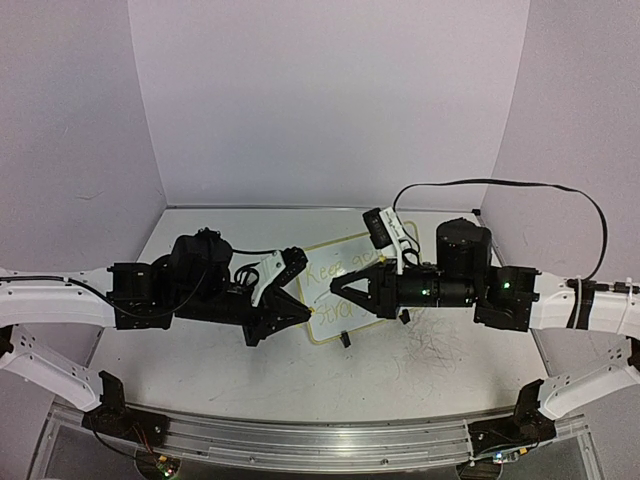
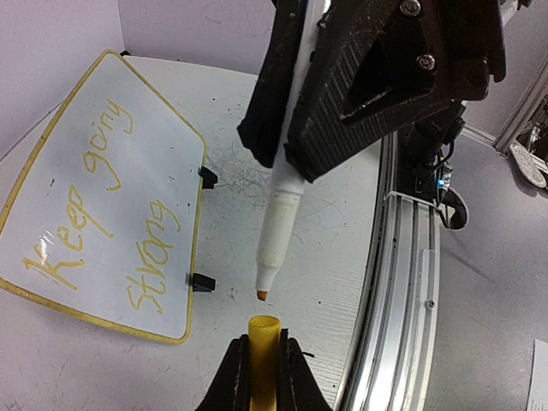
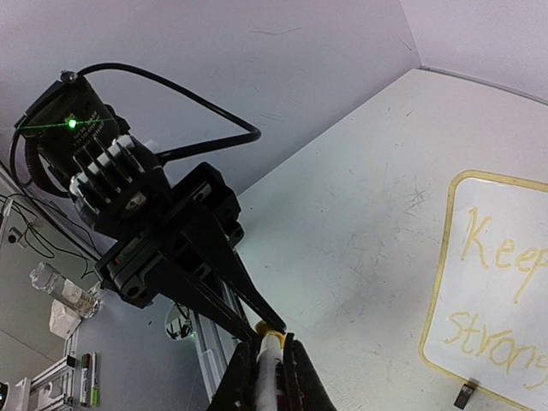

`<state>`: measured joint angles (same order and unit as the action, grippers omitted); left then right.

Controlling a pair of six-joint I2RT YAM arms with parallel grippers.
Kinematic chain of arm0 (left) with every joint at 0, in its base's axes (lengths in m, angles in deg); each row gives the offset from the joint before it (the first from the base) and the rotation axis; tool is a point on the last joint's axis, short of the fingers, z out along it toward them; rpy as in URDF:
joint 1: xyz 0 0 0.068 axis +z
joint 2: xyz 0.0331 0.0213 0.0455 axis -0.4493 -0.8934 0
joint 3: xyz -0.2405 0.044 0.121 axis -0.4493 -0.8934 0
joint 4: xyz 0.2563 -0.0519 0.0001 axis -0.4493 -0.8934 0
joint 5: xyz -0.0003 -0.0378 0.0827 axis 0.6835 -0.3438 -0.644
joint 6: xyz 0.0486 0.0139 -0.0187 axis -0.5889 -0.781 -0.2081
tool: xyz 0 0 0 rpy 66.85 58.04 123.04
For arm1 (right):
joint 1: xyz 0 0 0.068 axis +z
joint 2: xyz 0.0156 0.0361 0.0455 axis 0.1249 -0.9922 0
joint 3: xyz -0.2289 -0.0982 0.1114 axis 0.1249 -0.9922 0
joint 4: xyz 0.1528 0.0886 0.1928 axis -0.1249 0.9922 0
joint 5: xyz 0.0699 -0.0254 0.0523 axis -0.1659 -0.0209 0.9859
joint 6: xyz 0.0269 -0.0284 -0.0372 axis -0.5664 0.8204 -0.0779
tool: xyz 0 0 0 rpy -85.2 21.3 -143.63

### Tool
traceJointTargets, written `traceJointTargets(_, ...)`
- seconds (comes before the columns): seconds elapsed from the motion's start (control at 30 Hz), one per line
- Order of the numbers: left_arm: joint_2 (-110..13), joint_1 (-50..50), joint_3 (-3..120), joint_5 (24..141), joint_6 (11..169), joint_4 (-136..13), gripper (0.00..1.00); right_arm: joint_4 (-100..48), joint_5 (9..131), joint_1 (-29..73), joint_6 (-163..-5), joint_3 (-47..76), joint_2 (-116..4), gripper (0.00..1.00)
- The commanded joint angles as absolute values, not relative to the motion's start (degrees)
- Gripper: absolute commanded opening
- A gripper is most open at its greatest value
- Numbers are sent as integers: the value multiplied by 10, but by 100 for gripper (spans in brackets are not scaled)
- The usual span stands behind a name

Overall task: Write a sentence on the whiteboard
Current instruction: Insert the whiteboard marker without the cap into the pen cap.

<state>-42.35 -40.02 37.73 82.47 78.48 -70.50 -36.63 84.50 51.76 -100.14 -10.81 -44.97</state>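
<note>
Now the left tool (image 2: 264, 353) clamps the cap (image 2: 264, 330), the right tool (image 3: 270, 353) the marker (image 2: 281, 214). Its tip should meet the cap squarely.

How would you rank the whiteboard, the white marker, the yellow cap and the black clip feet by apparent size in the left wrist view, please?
1. whiteboard
2. white marker, visible part only
3. yellow cap, enlarged by nearness to the camera
4. black clip feet, the two looking alike
</note>
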Motion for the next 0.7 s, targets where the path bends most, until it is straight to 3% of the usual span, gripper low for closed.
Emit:
traceJointTargets(0.0, -413, -402, 387, 821, 782, -677, 0, -375, 845, 521, -997, -114, -454, 0)
traceJointTargets(0.67, -414, -402, 383, 823, 781, -670, 0, -384, 865, 525, -1005, -113, -469, 0)
